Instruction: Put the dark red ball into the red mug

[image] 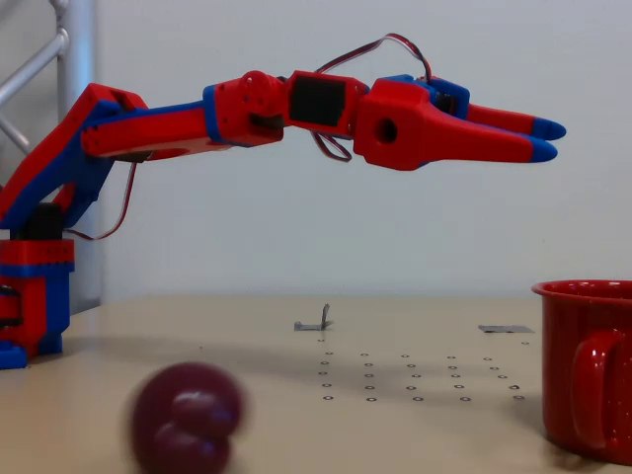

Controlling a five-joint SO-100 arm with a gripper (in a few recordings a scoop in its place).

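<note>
Two things matter here and they sit well apart: the dark red ball [187, 418] is on the table [415, 341] near the bottom left of the fixed view, and the red mug [590, 367] stands at the right edge. The arm [148, 128] is stretched out high above the table, with the claw [550, 138] pointing right, up in the air over the gap between them. Its blue-tipped fingers [546, 127] look nearly pressed together, and it's holding nothing.

What could go wrong: the ball is round and glossy, so I'd guess a slightly off-centre pinch just squirts it away across the table. It also looks smeared, almost doubled, which might mean it's rolling, so the claw could come down where it no longer is. Dropping it from too high could bounce it off the mug's rim.

Hard to see: the mug's right side is cut off, its inside is hidden, and the ball is too blurry for detail.
</note>
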